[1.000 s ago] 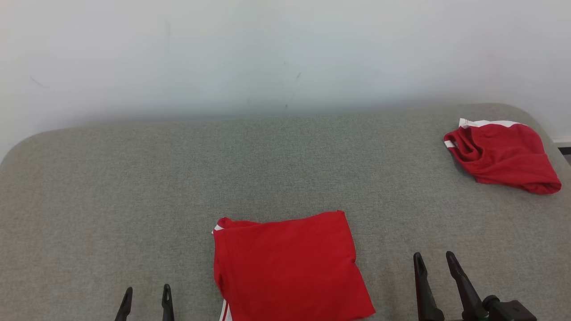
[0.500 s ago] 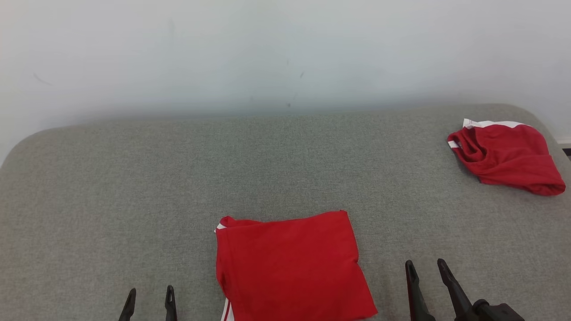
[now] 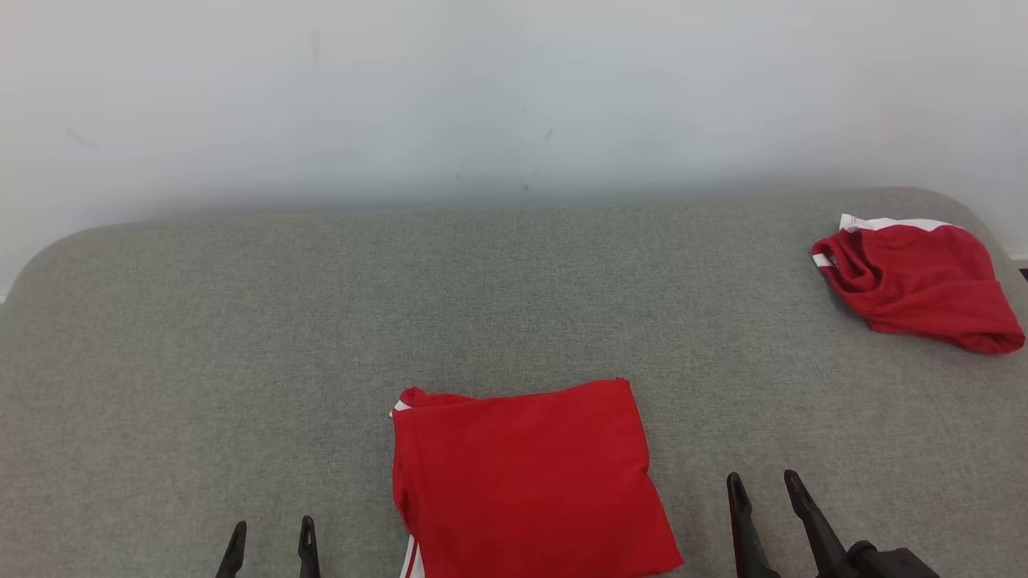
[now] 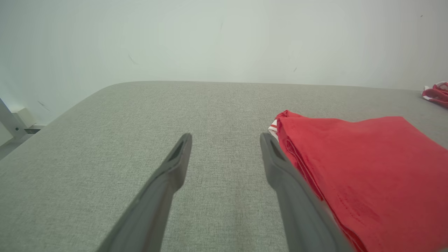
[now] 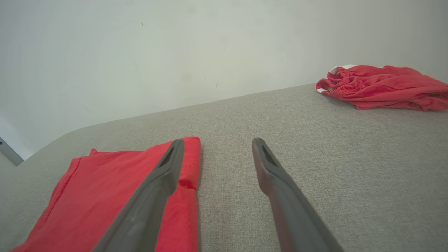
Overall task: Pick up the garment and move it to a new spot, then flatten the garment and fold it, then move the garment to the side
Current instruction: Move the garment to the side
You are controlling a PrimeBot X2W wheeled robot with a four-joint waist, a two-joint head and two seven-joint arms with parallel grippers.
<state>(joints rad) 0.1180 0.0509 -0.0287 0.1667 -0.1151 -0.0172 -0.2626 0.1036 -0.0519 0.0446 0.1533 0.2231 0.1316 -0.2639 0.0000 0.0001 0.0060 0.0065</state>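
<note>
A red garment (image 3: 526, 478) with white trim lies folded into a flat square at the near middle of the grey cushioned surface (image 3: 321, 321). It shows as well in the left wrist view (image 4: 364, 168) and the right wrist view (image 5: 105, 189). My left gripper (image 3: 271, 531) stands open to the left of the folded garment, holding nothing. On the garment's right, my right gripper (image 3: 763, 482) is open and empty too. Both grippers hover well above the surface, clear of the cloth.
A second red garment (image 3: 915, 281) with a white band lies bunched at the far right corner, seen also in the right wrist view (image 5: 381, 85). A pale wall (image 3: 514, 96) rises behind the surface. The surface's rounded left corner (image 4: 105, 87) drops toward the floor.
My right gripper has drawn back a little toward the lower edge of the head view. The head camera has shifted slightly, sliding the scene to the right. The folded garment has not moved.
</note>
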